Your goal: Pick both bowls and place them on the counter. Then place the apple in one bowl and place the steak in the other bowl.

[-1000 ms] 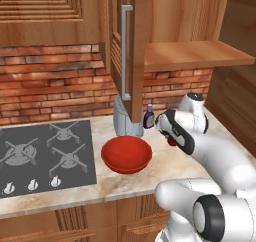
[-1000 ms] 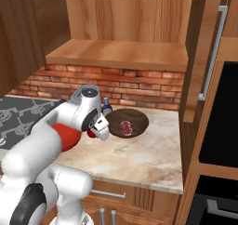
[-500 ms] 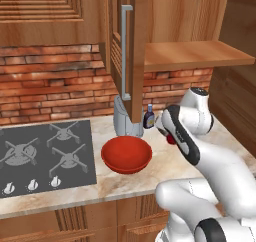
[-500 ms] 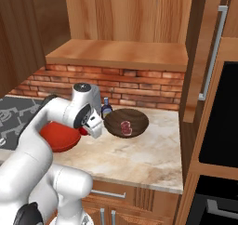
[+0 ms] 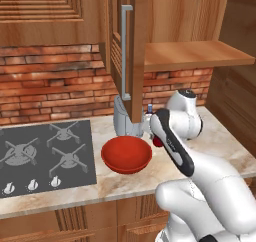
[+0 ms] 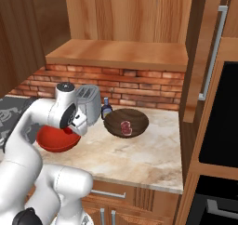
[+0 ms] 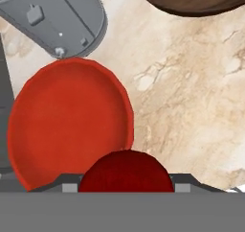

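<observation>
- Beige marble counter (image 6: pixel 139 154) carries the red bowl (image 5: pixel 126 154), mouth up, beside the grey toaster (image 5: pixel 124 118).
- Brown bowl (image 6: pixel 126 122) holds the steak (image 6: pixel 125 127), lying flat.
- Gripper (image 7: pixel 125 178) is closed around the apple (image 7: pixel 125 173), above the counter by the red bowl; its fingertips are hidden.

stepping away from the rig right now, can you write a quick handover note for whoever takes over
Claw: shut on the apple, carried above the counter beside the red bowl's rim.
Red bowl: on the counter next to the stovetop, in front of the toaster, nothing in it.
Brown bowl: on the counter further along, with the steak inside.
Done: both bowls out, steak placed.
Left: move over the red bowl, release the apple into it.
</observation>
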Controlling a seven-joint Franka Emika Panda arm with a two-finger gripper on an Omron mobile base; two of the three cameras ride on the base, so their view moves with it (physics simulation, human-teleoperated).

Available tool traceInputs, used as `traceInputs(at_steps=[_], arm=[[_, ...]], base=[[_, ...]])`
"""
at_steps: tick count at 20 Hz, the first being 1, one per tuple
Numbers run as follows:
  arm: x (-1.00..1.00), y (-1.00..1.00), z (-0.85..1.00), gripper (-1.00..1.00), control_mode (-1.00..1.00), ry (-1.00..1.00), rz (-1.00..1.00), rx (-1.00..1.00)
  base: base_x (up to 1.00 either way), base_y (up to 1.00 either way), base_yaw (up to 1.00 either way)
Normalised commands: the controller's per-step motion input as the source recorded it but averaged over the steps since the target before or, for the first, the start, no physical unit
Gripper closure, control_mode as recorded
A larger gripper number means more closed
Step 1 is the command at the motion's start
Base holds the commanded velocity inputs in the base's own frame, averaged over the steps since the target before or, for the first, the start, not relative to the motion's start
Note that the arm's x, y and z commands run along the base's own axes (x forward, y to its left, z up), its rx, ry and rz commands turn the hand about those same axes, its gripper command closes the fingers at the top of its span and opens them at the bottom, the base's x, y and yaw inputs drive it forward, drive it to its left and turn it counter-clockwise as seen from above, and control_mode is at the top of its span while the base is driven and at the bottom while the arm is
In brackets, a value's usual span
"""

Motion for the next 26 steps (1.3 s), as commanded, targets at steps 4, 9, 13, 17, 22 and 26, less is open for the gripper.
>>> traceInputs(at_steps=[4, 9, 13, 17, 22, 26], arm=[[0.11, 0.46, -0.15, 1.0, -1.0, 0.0, 0.14, 0.0], [0.19, 0.33, -0.27, 1.0, -1.0, 0.0, 0.12, 0.01], [0.24, 0.38, -0.31, 1.0, -1.0, 0.03, 0.09, 0.01], [0.26, 0.4, -0.27, 1.0, -1.0, 0.06, 0.06, 0.0], [0.31, 0.23, -0.35, 1.0, -1.0, 0.13, 0.03, 0.0], [0.2, 0.15, -0.38, 1.0, -1.0, 0.13, 0.0, 0.0]], base=[[0.0, 0.0, 0.0], [0.0, 0.0, 0.0], [0.0, 0.0, 0.0], [0.0, 0.0, 0.0], [0.0, 0.0, 0.0], [0.0, 0.0, 0.0]])
